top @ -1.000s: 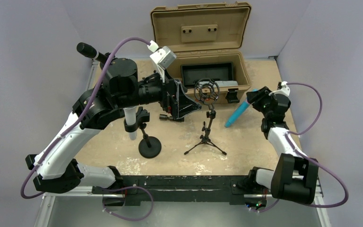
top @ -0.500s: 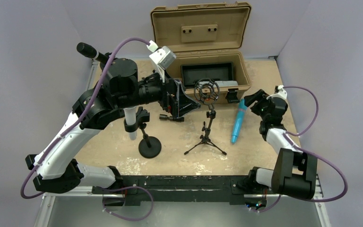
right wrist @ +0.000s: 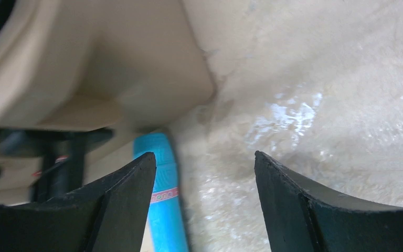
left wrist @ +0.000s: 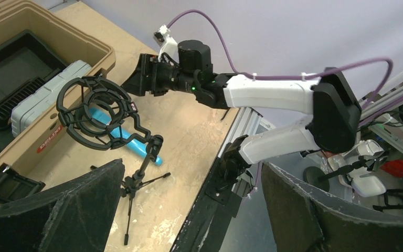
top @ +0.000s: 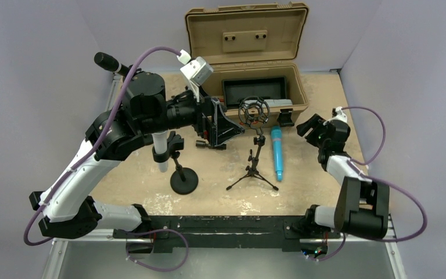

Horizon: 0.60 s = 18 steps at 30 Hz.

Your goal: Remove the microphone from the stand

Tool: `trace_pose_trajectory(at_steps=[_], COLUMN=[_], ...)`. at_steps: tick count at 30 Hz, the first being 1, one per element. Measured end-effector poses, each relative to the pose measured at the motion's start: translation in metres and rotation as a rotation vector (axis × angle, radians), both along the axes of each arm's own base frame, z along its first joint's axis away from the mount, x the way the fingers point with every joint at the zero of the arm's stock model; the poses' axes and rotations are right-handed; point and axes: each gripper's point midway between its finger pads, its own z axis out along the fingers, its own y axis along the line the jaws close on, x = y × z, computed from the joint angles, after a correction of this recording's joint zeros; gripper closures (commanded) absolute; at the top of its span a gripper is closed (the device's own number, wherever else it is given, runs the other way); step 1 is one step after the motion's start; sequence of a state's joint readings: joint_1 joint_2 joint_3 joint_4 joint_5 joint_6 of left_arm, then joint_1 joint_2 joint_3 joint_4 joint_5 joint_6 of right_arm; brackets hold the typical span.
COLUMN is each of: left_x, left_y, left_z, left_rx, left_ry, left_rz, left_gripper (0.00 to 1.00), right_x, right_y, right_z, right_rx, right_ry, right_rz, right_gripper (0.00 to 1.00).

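**Microphone off stand, flat on tabletop**

The left end effector is held raised just left of the shock mount, fingers spread wide, nothing gripped. The stand is set upright on the tabletop. The blue microphone is laid flat just right of the stand, outside the mount. The right end effector is held low near it, fingers parted, nothing pinched.

Soft even light; close-up microphone blurred, glare on table.
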State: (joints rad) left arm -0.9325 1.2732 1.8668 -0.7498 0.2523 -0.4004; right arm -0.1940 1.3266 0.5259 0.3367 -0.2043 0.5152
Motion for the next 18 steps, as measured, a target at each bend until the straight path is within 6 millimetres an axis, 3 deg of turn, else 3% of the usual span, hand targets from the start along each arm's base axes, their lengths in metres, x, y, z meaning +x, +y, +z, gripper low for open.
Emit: trace_pose_trajectory(at_steps=[2, 4, 7, 10, 15, 18], left_x=[0.0, -0.001, -0.001, 0.0, 0.002, 0.003], left_y=[0.0, 0.0, 0.0, -0.001, -0.004, -0.004], left_z=[0.0, 0.0, 0.0, -0.002, -0.007, -0.008], left_rx=[-0.001, -0.001, -0.001, 0.004, 0.015, 0.018], left_ry=[0.0, 0.0, 0.0, 0.004, 0.012, 0.014], left_rz=[-0.002, -0.003, -0.004, -0.005, -0.004, -0.004], left_gripper=[0.0, 0.0, 0.0, 0.0, 0.0, 0.0], right_x=[-0.004, -0.008, -0.014, -0.031, -0.067, -0.088], right_y=[0.008, 0.018, 0.035, 0.075, 0.152, 0.169], right_z=[0.017, 0.049, 0.11, 0.169, 0.23, 0.274], right_rx=[-0.006, -0.027, -0.067, -0.075, -0.024, -0.018], right_ry=[-0.035, -0.109, -0.261, -0.422, -0.557, -0.642], right_rz=[0.028, 0.062, 0.116, 0.227, 0.461, 0.524], right_gripper=[0.33, 0.33, 0.22, 0.22, 0.21, 0.21])
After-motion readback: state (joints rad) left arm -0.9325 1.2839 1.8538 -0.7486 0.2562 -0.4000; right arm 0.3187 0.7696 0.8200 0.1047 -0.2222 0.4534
